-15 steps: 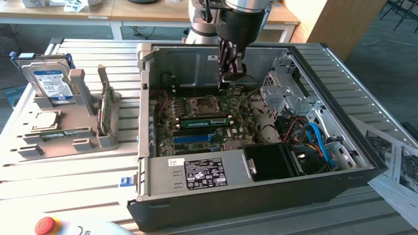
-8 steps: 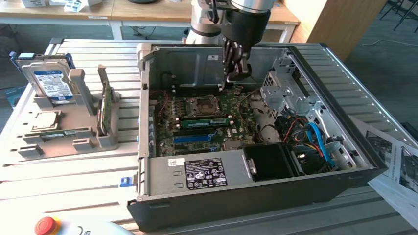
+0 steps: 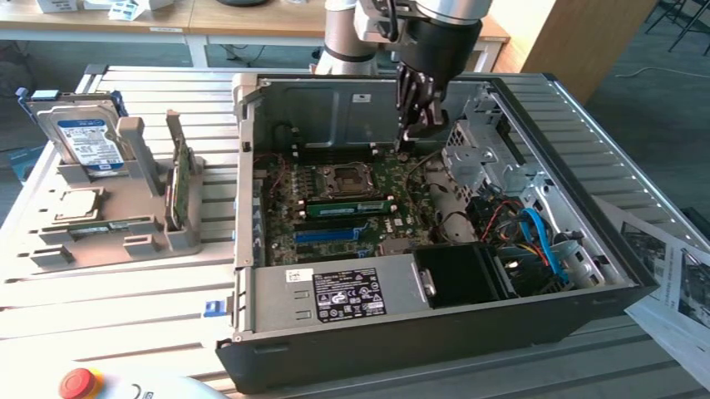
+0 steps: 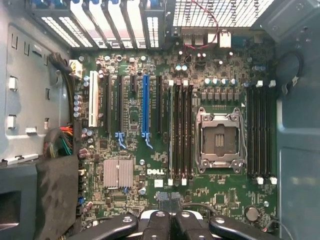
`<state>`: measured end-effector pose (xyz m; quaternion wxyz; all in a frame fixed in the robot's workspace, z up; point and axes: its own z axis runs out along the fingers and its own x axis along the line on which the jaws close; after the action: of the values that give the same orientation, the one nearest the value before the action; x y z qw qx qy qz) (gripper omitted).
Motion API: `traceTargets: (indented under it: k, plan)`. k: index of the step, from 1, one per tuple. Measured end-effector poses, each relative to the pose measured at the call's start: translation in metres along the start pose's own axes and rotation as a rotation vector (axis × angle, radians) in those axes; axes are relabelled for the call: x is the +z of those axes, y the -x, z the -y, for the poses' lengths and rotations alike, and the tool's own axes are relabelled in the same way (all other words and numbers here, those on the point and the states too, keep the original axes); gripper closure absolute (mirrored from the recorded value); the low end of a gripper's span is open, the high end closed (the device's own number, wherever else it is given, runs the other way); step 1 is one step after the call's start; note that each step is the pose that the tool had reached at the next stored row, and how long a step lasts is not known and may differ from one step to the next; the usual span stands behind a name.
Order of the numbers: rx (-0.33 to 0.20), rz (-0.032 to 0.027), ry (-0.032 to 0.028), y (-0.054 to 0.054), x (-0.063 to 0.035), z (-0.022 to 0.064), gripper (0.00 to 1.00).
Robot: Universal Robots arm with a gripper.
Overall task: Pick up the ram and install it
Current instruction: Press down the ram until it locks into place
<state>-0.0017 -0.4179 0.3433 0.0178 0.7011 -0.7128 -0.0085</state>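
gripper (image 4: 169, 223), pinched together and empty, hangs above the motherboard (image 4: 150, 165); the ram (image 3: 349, 206) stands upright on it, so pressing well likely means straight down, centred on its edge

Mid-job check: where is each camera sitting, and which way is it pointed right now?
Exterior view: off the arm, raised, looking down slantwise into the open computer case; the arm and gripper hang over its far side.
Wrist view: on the wrist, facing straight down on the motherboard; the gripper's shut fingers show.
Shared: the motherboard, its CPU socket and blue slot.
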Motion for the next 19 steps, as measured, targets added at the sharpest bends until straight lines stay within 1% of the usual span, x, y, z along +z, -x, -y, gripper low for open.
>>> traceTargets:
  k: [10, 16, 19]
  plan:
    - [0.000, 0.0000, 0.0000, -0.0001, -0.0003, 0.0092, 0.89]
    - [0.000, 0.0000, 0.0000, -0.0002, 0.0000, 0.0092, 0.89]
    - [0.000, -0.0001, 0.0001, -0.0001, 0.0024, 0.0093, 0.89]
